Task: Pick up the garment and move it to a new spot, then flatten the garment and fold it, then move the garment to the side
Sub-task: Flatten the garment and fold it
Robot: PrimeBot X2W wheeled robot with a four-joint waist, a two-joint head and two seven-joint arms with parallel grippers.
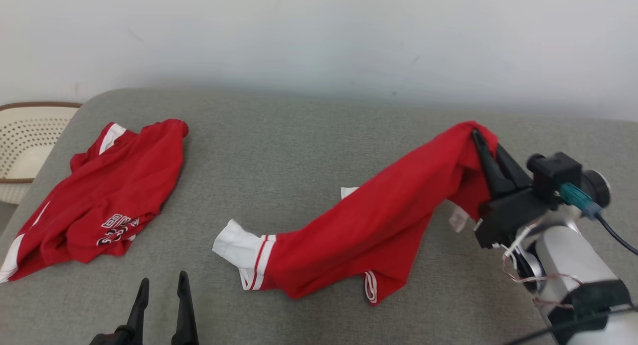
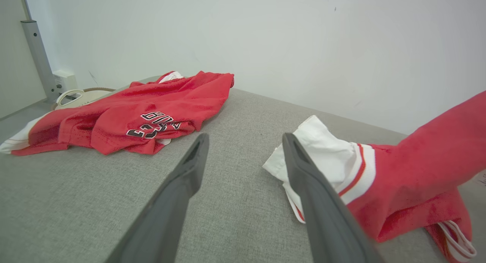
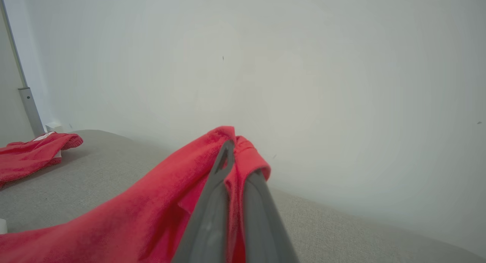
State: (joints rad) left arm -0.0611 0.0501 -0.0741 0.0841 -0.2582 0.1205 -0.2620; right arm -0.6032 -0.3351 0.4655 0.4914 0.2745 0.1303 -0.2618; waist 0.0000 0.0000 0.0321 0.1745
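Though tight on garment (image 1: 359, 230), right tool (image 1: 481, 141) half under its folds.

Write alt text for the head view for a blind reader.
The right gripper holds one end of a red garment raised above a grey surface, the rest trailing. A second red garment lies left, near the open left gripper.

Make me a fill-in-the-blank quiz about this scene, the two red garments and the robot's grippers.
1. The right gripper is ____ on the lifted garment.
2. The left gripper has its jaws ____ and holds nothing.
3. The other garment, the one with lettering, lies on the robot's ____ side.
4. The lifted garment's cuff, resting on the grey surface, is ____ in colour.

Missing words: shut; open; left; white.
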